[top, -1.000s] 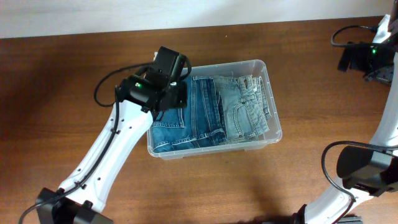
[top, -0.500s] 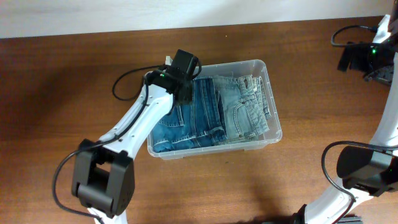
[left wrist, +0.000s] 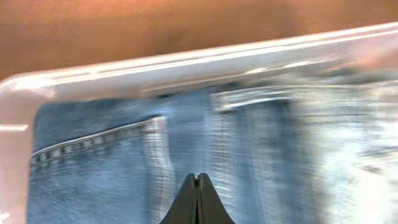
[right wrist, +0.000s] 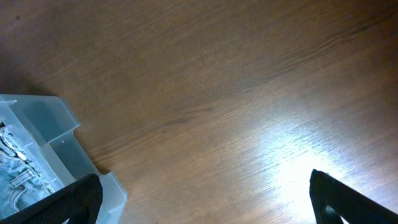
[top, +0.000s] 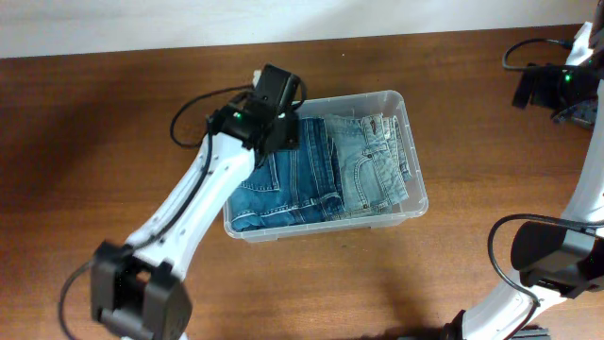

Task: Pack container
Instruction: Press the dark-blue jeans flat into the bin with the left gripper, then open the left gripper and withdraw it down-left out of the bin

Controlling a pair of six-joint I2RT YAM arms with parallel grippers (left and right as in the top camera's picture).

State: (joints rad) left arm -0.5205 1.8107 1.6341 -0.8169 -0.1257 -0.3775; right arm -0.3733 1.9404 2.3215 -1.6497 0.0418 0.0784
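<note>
Left gripper, clenched on nothing, has drifted to the back-left corner of the clear plastic container in the middle of the brown wooden desk; probably backing out, wrist view's blurry. Folded blue denim jeans lie flat inside, so packing looks about done. Right gripper hangs spread wide
</note>
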